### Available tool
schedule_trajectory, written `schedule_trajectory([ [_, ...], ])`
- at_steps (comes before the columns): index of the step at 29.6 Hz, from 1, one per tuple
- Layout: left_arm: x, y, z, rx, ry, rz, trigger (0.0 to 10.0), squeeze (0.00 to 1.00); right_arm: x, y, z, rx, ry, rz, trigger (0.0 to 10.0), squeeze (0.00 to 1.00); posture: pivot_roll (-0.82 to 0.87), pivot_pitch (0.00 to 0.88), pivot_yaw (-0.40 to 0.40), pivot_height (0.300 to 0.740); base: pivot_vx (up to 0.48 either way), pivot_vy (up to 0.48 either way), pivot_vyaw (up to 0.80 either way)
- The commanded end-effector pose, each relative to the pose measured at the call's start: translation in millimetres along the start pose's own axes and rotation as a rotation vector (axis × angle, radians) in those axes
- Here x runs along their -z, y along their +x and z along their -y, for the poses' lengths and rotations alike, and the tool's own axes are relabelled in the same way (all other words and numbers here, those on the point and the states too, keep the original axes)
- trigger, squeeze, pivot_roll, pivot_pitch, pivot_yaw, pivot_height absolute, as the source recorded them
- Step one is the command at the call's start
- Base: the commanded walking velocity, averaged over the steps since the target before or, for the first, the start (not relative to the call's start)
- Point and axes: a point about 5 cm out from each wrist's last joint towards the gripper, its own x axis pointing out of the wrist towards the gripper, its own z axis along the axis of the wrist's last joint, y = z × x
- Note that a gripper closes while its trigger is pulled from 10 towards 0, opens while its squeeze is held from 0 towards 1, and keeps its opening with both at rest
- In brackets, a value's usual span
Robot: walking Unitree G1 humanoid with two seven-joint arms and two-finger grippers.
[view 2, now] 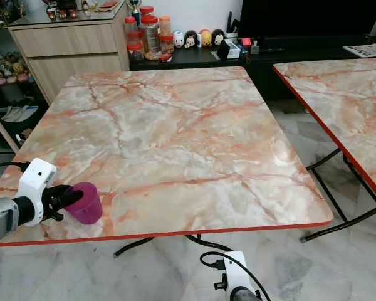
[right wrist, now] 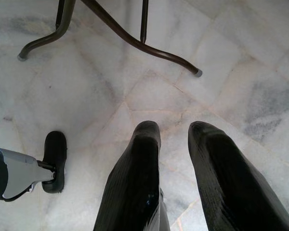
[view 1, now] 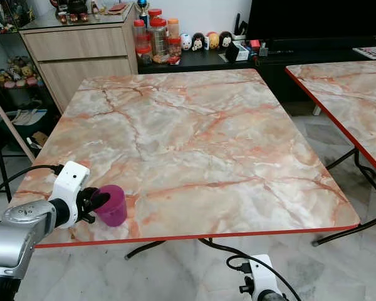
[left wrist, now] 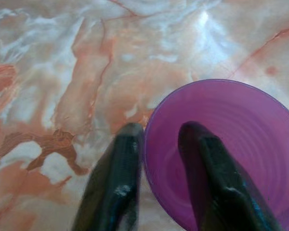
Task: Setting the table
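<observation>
Marble table [view 1: 194,138], purple cup [view 1: 113,205] not yet gripped.

No text, label, brand or number can be read anywhere: the lidded jars [view 1: 158,39] on the low black cabinet [view 1: 200,61] and the printed sheet [view 1: 371,51] at its far end are too small to make out.
</observation>
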Motion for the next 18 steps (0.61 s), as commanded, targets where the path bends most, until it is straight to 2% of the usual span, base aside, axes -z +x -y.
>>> schedule_trajectory([
  [1, -3.9, 0.4, -2.1, -0.012, 0.013, 0.006, 0.0, 0.0, -2.8, 0.6, 0.0, -0.001, 0.003, 0.003, 10.0, 0.0, 0.08, 0.0, 0.018, 0.723, 0.0, 0.0, 0.0],
  [13, -3.7, 1.2, -2.8, -0.021, 0.007, 0.013, 0.0, 0.0, -4.0, 0.8, 0.7, 0.001, 0.005, 0.005, 10.0, 0.0, 0.08, 0.0, 0.017, 0.723, 0.0, 0.0, 0.0],
  [18, -5.2, 2.7, -17.1, -0.147, -0.034, 0.054, 0.0, 0.0, -3.8, 0.8, 0.5, -0.002, 0.005, 0.005, 10.0, 0.0, 0.08, 0.0, 0.018, 0.723, 0.0, 0.0, 0.0],
])
